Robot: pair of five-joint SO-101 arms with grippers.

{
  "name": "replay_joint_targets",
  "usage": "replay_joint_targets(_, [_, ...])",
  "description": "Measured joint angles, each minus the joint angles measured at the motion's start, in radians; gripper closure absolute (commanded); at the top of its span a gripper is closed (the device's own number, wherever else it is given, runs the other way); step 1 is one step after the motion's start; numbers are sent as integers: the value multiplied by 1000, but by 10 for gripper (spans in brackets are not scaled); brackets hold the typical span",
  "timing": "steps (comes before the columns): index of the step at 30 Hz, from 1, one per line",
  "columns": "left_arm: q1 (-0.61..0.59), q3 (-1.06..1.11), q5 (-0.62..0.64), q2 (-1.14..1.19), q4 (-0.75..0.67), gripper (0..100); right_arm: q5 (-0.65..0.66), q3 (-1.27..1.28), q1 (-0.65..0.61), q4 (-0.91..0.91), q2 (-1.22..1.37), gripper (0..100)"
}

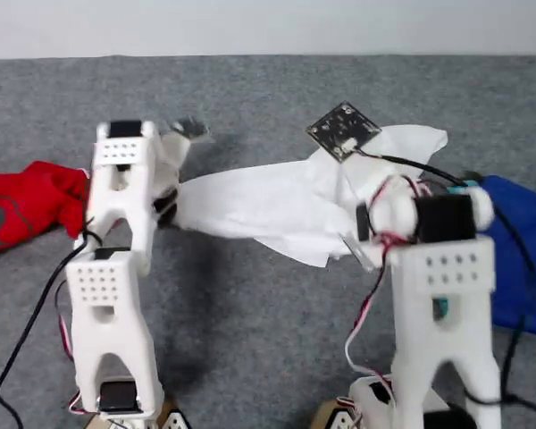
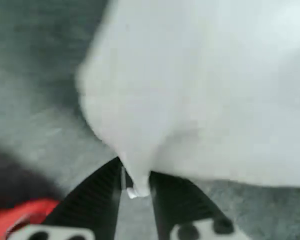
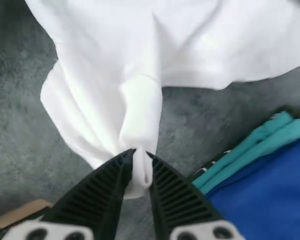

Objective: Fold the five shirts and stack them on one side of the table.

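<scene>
Red cloth marks the far left of the grey table (image 1: 250, 349): a red shirt (image 1: 22, 213) lies there in a crumpled heap, close by the left arm (image 1: 116, 268). From that arm's wrist view, the left gripper (image 2: 135, 174) is clamped on a narrow pinch of the white shirt (image 1: 268, 204), the black jaws nearly meeting with the fabric squeezed between them and a corner of the red cloth showing beside them. In the high view the white shirt hangs stretched across the middle of the table between the two arms. It is drawn to a gathered point at the left end and spreads wider toward the right, with loose folds and an edge drooping down near the surface. Above its right part sits a small black circuit board (image 1: 343, 130) with a dark cable running off to the right. The right gripper (image 3: 140, 156) is likewise closed on the white shirt, holding a bunched fold that fans out beyond the jaws over the grey surface. Next to it, a teal shirt (image 3: 252, 150) shows as a folded edge lying against a blue shirt (image 3: 270, 200). The blue one rests at the table's right edge, just beyond the right arm (image 1: 438, 286).
</scene>
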Motion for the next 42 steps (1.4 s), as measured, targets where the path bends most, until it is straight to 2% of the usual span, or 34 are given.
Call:
replay_joint_targets(5, [-21,-2,107,-285,0,995,0,0,103,-49,-129,988])
replay_joint_targets(10, [-21,-2,183,-628,-2,994,0,0,244,-239,-227,989])
replay_joint_targets(16, [-21,-9,195,-982,-187,994,0,-2,304,-459,-311,989])
replay_joint_targets(19, [-21,-11,195,-1105,-293,994,0,-32,328,-542,-334,989])
replay_joint_targets(22, [-21,-11,189,-1183,-333,994,0,-98,364,-611,-339,989])
replay_joint_targets(28, [-23,-11,64,-1269,-307,994,21,-209,397,-735,-361,989])
replay_joint_targets(33, [-25,-11,8,-1323,-229,994,69,-255,399,-747,-361,989])
replay_joint_targets(42, [-32,-9,-126,-1396,-8,994,158,-457,399,-485,-361,989])
